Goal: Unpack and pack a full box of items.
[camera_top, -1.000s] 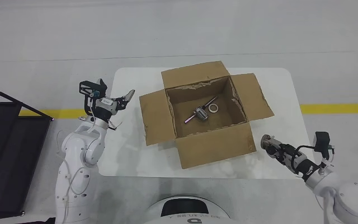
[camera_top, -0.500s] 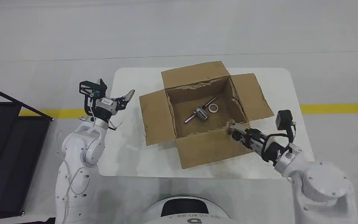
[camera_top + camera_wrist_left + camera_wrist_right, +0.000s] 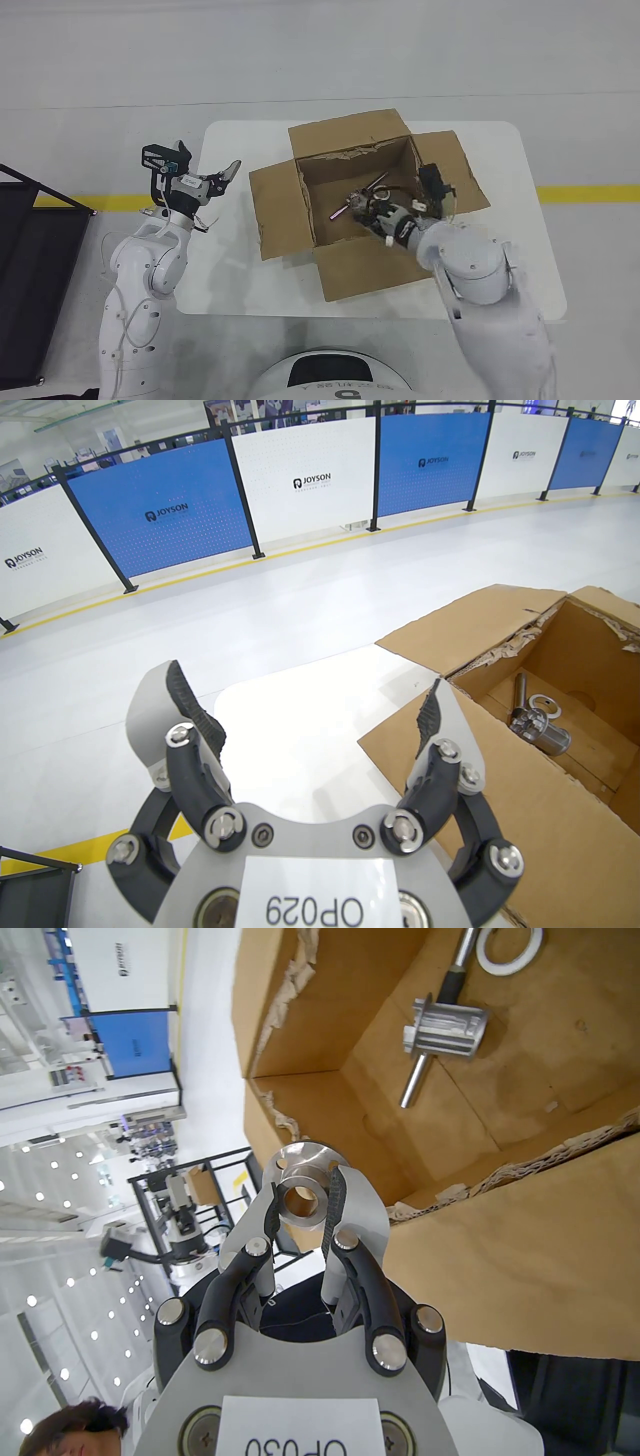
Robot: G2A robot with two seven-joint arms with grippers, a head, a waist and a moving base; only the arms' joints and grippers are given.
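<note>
Right gripper (image 3: 300, 1200) is closed on a flanged metal bushing (image 3: 300, 1160), pads pinching its narrow neck from both sides, flange end pointing away from the wrist. It holds the bushing inside the open cardboard box (image 3: 380, 262), above the floor and near the middle in the top view (image 3: 377, 210). A steel shaft with hub (image 3: 445, 1033) and a white ring (image 3: 510, 950) lie on the box floor beyond the bushing, not touching it, the ring beside the shaft's far end. Left gripper (image 3: 305, 680) is spread wide and empty, raised over the white table's (image 3: 250, 270) left edge, beside the box's left flap and clear of it.
</note>
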